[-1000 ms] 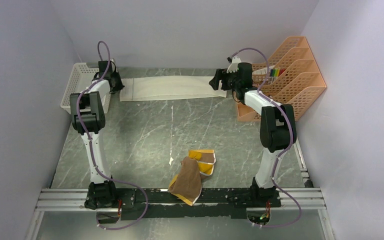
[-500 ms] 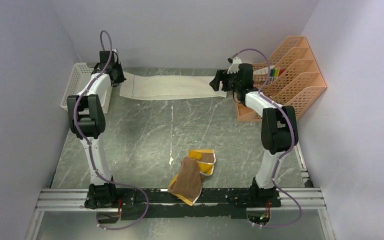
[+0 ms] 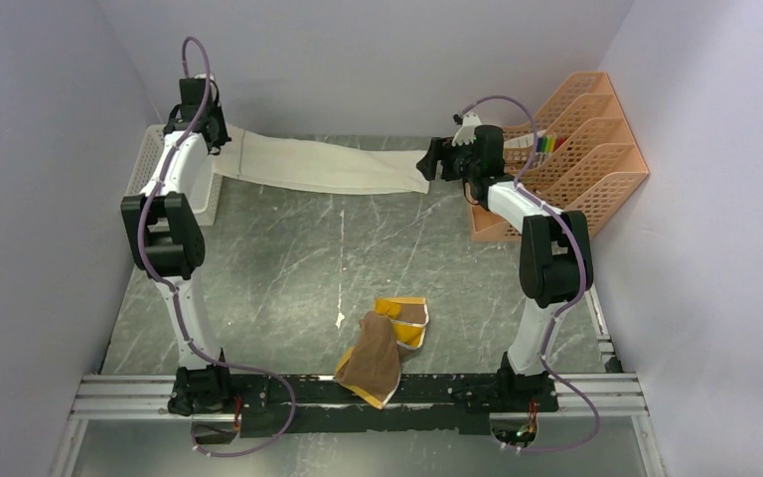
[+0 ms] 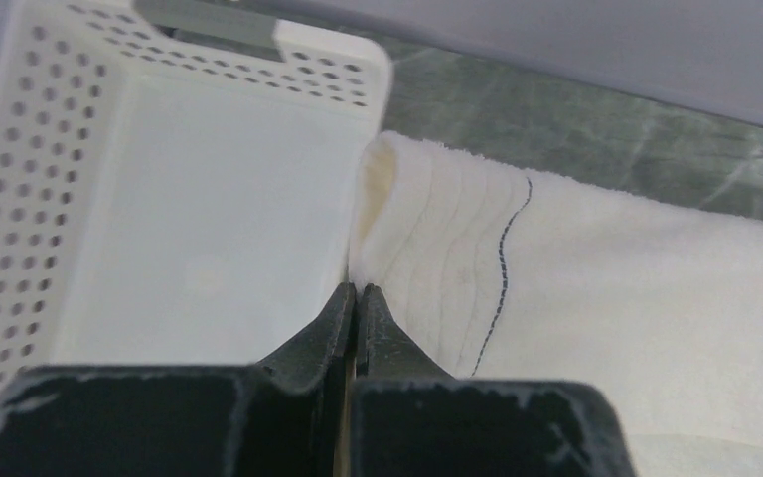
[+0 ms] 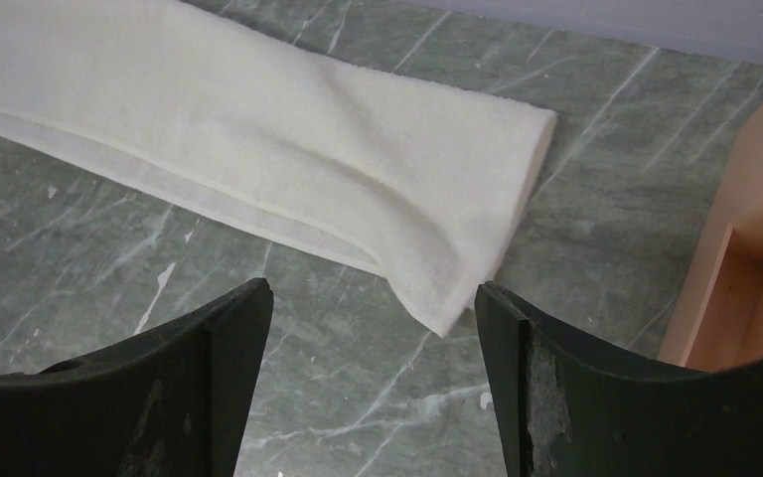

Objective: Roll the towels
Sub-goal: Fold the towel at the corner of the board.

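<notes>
The cream-white towel (image 3: pixel 318 165) lies folded into a long strip across the back of the table. My left gripper (image 3: pixel 217 139) is shut on its left end (image 4: pixel 427 238) and holds that end raised beside the white basket. My right gripper (image 3: pixel 427 162) is open and empty just off the towel's right end (image 5: pixel 457 219), which rests on the table. The brown towel (image 3: pixel 372 360) with its mustard-yellow reverse (image 3: pixel 397 310) lies crumpled at the near middle of the table.
A white perforated basket (image 3: pixel 159 164) stands at the back left, right under my left gripper; it also shows in the left wrist view (image 4: pixel 159 219). An orange desk organiser (image 3: pixel 581 149) stands at the back right, close to my right gripper (image 5: pixel 373 308).
My left gripper has risen and moved back-left with the towel's left end, lifting it off the table. The towel's right end slid left, away from my right gripper.
</notes>
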Controlling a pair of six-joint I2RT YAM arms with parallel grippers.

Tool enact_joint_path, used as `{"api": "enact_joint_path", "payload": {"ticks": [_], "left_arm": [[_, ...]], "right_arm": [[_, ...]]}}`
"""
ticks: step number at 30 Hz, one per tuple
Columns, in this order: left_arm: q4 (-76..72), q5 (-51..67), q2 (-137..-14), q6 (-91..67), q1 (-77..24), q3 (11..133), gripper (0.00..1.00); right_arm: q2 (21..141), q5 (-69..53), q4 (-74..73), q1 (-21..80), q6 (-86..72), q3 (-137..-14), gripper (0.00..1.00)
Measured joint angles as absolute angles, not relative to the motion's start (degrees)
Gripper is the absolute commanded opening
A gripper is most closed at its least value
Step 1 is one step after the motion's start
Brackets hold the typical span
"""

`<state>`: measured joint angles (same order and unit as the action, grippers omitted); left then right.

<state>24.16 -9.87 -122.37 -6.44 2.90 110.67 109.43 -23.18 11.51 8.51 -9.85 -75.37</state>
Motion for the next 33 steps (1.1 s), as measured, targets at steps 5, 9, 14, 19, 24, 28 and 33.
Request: {"api": "enact_joint_path", "payload": {"ticks": [5, 9, 14, 19, 24, 28, 33], "left_arm": [[26.63, -13.47, -122.39, -4.84, 5.04, 112.95, 0.07], [29.10, -18.52, -123.20, -2.98, 5.82, 117.23, 0.07], [30.63, -22.11, -124.42, -1.28, 5.48, 120.57, 0.07], [31.16, -22.44, -124.62, -0.62, 3.49, 119.31, 0.07], [31.38, -21.54, -124.62, -0.62, 2.02, 118.63, 0.07], [31.22, -21.08, -124.62, -0.62, 1.83, 118.06, 0.07], [31.18, -20.75, -124.62, -0.62, 1.85, 115.74, 0.07]], "right_arm": [[109.43, -23.42, 11.49, 8.54, -9.91, -75.37, 0.76], [109.43, -23.44, 11.25, 8.75, -9.93, -75.42, 0.76], [109.43, -23.44, 10.66, 9.32, -9.87, -75.61, 0.76], [109.60, -23.14, 9.13, 9.98, -9.41, -76.97, 0.75], [115.31, -21.69, 8.32, 12.43, -8.34, -85.12, 0.66], [125.43, -21.23, 7.14, 14.41, -8.51, -95.94, 0.57], [139.28, -21.23, 2.42, 14.83, -9.06, -111.37, 0.54]]}}
